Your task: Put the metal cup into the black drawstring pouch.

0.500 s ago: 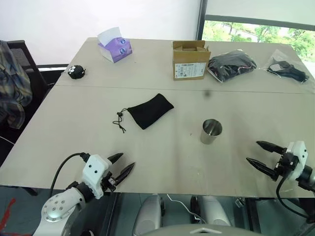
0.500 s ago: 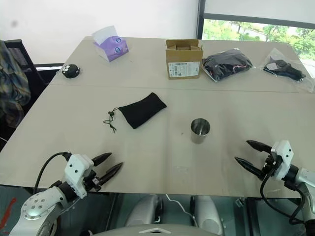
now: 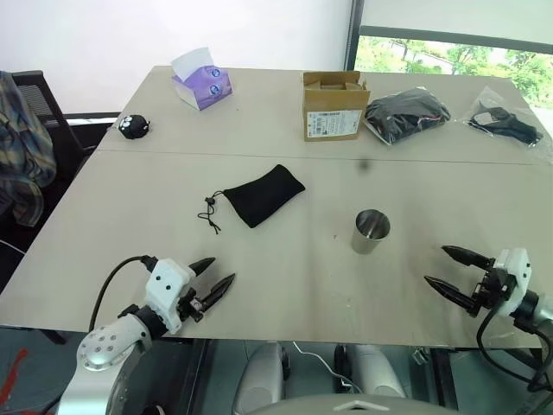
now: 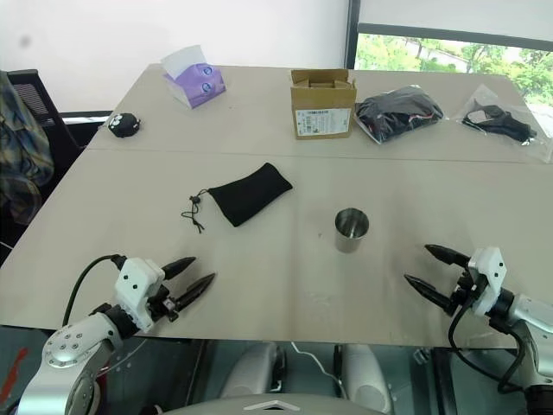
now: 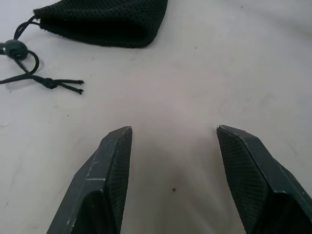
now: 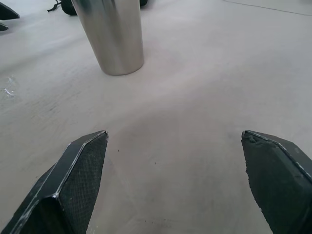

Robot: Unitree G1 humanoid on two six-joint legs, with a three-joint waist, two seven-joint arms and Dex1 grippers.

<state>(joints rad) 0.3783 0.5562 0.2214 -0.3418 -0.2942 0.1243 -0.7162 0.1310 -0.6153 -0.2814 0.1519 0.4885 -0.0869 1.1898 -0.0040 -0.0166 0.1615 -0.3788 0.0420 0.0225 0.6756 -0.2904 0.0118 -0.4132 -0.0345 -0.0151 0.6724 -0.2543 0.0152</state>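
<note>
Beige tabletop [image 3: 285,285] runs from the near edge, where both grippers hover with nothing in them, back to a window. Left gripper [image 3: 212,278] has its jaws spread apart, aimed across bare table toward the pouch. Right gripper [image 3: 448,270] is likewise spread wide, pointing inward at the cup [image 3: 371,231], which stands upright, mouth up, ahead and to the left of its fingertips. Further in lies the pouch [image 3: 262,194], flat, its long axis slanted, cord and toggle at the near-left end, well apart from the cup. Judging by this, the right arm is nearer the cup, the left nearer the pouch's mouth.
</note>
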